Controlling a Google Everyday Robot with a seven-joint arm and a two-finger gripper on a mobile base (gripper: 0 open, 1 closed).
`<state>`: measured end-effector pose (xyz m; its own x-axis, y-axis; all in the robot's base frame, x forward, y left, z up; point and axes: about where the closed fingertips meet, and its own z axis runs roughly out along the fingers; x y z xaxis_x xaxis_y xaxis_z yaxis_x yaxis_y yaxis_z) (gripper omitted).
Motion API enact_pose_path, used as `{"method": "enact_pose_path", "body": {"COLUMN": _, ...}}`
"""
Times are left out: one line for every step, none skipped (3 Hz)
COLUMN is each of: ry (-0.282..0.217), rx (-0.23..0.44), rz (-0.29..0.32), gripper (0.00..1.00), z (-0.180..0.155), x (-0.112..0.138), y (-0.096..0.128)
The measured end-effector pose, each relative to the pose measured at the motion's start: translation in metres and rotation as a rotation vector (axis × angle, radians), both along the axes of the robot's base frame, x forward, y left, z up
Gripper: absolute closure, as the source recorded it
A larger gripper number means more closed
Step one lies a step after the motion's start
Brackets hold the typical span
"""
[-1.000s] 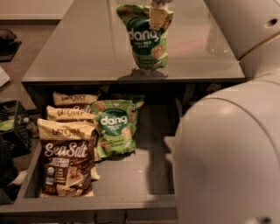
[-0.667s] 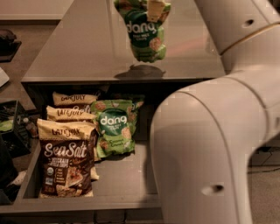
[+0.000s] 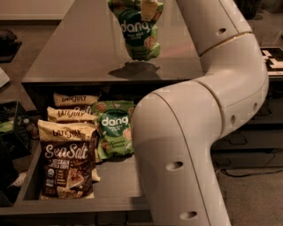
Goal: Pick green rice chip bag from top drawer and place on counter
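Green and crinkly, the Dang rice chip bag [image 3: 139,35] hangs over the desk [image 3: 75,53] near its front edge, its top pinched in the end effector [image 3: 148,6].

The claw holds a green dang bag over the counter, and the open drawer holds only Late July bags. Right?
No. The camera view shows a second green dang bag in the top drawer beside the Late July bags; the claw does hold the green rice chip bag over the counter.
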<state>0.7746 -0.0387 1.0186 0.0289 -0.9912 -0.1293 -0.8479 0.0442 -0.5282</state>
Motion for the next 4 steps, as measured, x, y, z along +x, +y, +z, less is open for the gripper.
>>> {"method": "enact_pose_path", "body": {"ry": 0.029, "rx": -0.006, "rz": 0.050, "gripper": 1.00, "z": -0.018, "x": 0.006, "y": 0.023}}
{"method": "enact_pose_path", "body": {"ry": 0.052, "rx": -0.017, "rz": 0.099, "gripper": 1.00, "z": -0.031, "x": 0.008, "y": 0.044}}
{"method": "enact_pose_path", "body": {"ry": 0.052, "rx": -0.017, "rz": 0.099, "gripper": 0.82, "z": -0.031, "x": 0.008, "y": 0.044}}
{"method": "enact_pose_path", "body": {"ry": 0.052, "rx": -0.017, "rz": 0.099, "gripper": 0.59, "z": -0.031, "x": 0.008, "y": 0.044}}
